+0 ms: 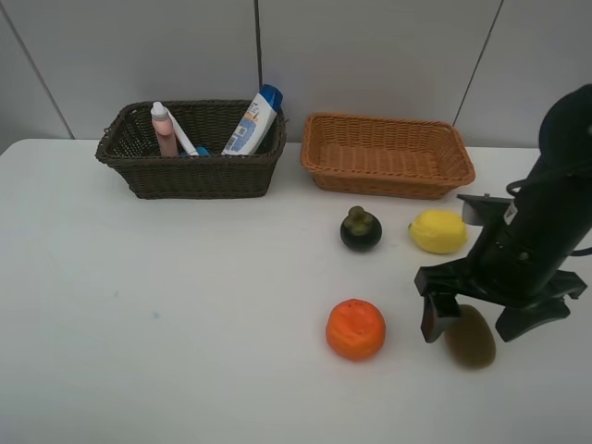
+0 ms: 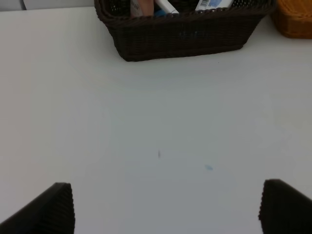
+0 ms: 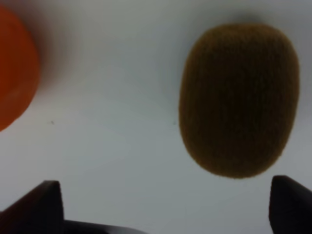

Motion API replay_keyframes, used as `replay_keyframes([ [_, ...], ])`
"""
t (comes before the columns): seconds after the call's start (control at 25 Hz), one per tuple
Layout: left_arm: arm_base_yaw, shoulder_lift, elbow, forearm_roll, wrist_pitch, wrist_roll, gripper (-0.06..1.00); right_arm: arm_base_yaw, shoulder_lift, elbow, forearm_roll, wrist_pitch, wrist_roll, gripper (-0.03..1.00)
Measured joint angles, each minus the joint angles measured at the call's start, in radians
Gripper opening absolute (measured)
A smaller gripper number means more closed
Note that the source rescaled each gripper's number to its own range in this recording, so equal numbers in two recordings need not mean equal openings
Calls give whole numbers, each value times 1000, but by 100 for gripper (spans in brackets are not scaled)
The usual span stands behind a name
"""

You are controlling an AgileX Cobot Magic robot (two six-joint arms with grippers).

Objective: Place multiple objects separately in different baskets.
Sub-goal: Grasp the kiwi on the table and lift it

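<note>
My right gripper (image 1: 481, 319) hangs open low over the brown kiwi (image 1: 470, 338), one finger on each side and not touching it. In the right wrist view the kiwi (image 3: 239, 97) lies just ahead of the open right gripper (image 3: 165, 209), with the orange (image 3: 12, 73) at the frame's edge. The orange (image 1: 355, 328), dark mangosteen (image 1: 361, 229) and yellow lemon (image 1: 438, 231) lie on the table. The dark brown basket (image 1: 199, 176) holds the pink bottle (image 1: 165, 129), white pen (image 1: 182, 137) and blue-capped white bottle (image 1: 252, 122). The orange-tan basket (image 1: 388, 180) holds nothing. My left gripper (image 2: 168, 214) is open over bare table.
The white table (image 1: 185, 305) runs to a grey panelled wall behind the baskets. In the left wrist view the dark basket (image 2: 180, 36) stands ahead of the left gripper, and a corner of the tan basket (image 2: 295, 22) shows beside it.
</note>
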Motion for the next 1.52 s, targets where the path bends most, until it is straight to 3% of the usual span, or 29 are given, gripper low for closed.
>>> replay_keyframes([
  [0.2, 0, 0, 0, 0, 0, 0, 99, 5, 13, 17, -20, -65, 26, 100],
  [0.6, 0, 0, 0, 0, 0, 0, 99, 8, 85, 17, -103, -107, 116, 100],
  [1.08, 0, 0, 0, 0, 0, 0, 99, 8, 251, 17, -113, -191, 121, 100],
  [1.16, 0, 0, 0, 0, 0, 0, 99, 8, 259, 17, -123, -192, 121, 89],
  [1.24, 0, 0, 0, 0, 0, 0, 99, 8, 260, 17, -126, -194, 121, 64],
  [1.36, 0, 0, 0, 0, 0, 0, 99, 8, 260, 17, -129, -197, 121, 1],
  [1.52, 0, 0, 0, 0, 0, 0, 99, 8, 260, 17, -133, -198, 114, 0],
])
